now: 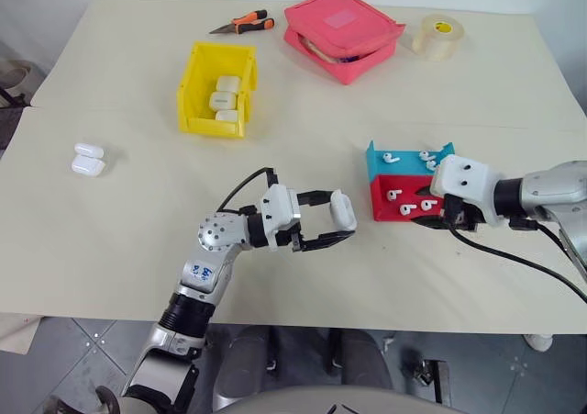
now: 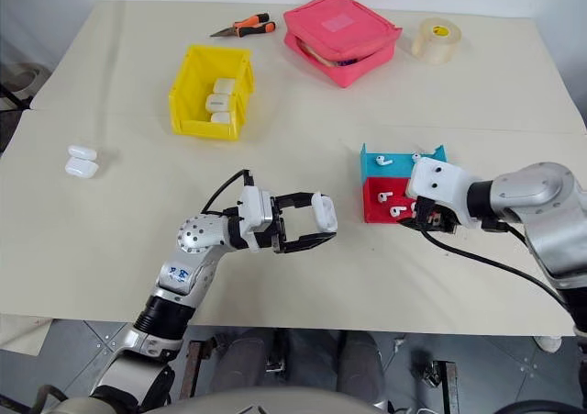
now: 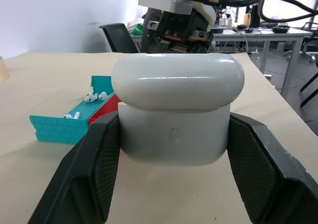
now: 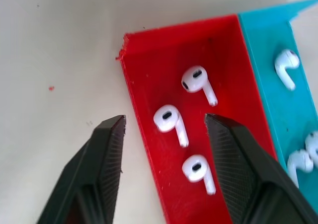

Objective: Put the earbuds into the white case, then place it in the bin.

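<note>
Earbuds, tiny glossy white ones with short stems (image 4: pixel 170 123), lie loose in the small red plastic tray (image 4: pixel 144 110) at centre right of the head view, three showing there from the right wrist camera. More of them sit in the small teal-blue tray (image 1: pixel 378 162) touching it on the far side. Right gripper (image 4: pixel 164 127) hovers over the red tray's near edge, fingers spread, one outside the wall and one over the tray, pinching nothing. Left gripper (image 1: pixel 332 223), at lower centre, is pinching a glossy white rounded case (image 3: pixel 177 115) by its sides (lid looks up). Up in the upper left, the bright yellow rectangular plastic bin (image 1: pixel 195 78) holds three more white cases. One further case lies open on the cream table (image 1: pixel 275 129) at far left.
</note>
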